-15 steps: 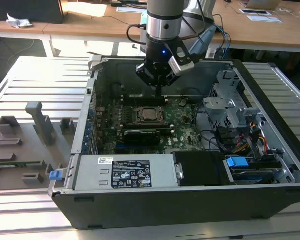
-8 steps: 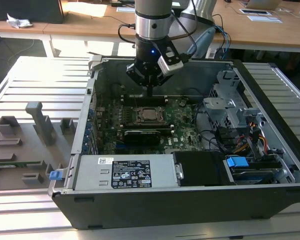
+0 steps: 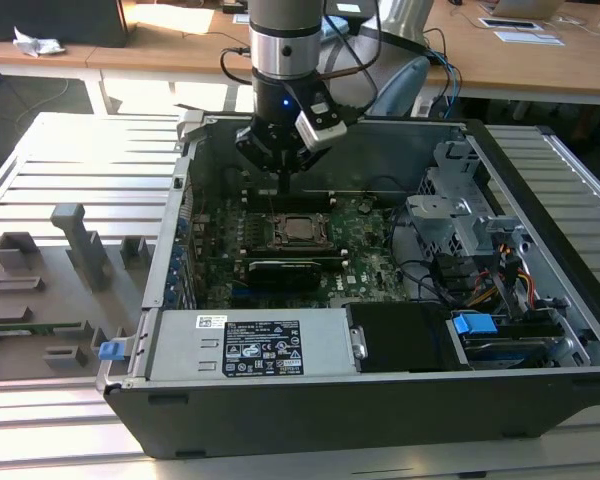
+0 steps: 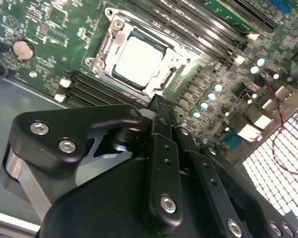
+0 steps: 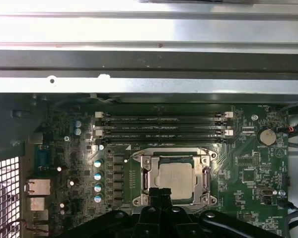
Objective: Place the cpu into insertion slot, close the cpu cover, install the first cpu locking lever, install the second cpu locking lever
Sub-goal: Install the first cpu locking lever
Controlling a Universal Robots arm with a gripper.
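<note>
One gripper [image 4: 159,105], tips pressed together with nothing between them. In both wrist views the tips hang just beside the slot [image 5: 212,157], at one edge of it; can't tell if they touch. The cpu [image 5: 176,176] sits flat in the slot, pale top up. The cover [image 5: 148,173] is down around it, so the cpu shows through the window. Can't tell whether the levers are latched. Four memory slots [image 5: 161,126] run just beyond the slot, and a coin cell [image 5: 265,136] lies off to one side. In the exterior view the gripper hangs over the board inside the open case [image 3: 540,250], with an upright memory module just in front of the slot.
</note>
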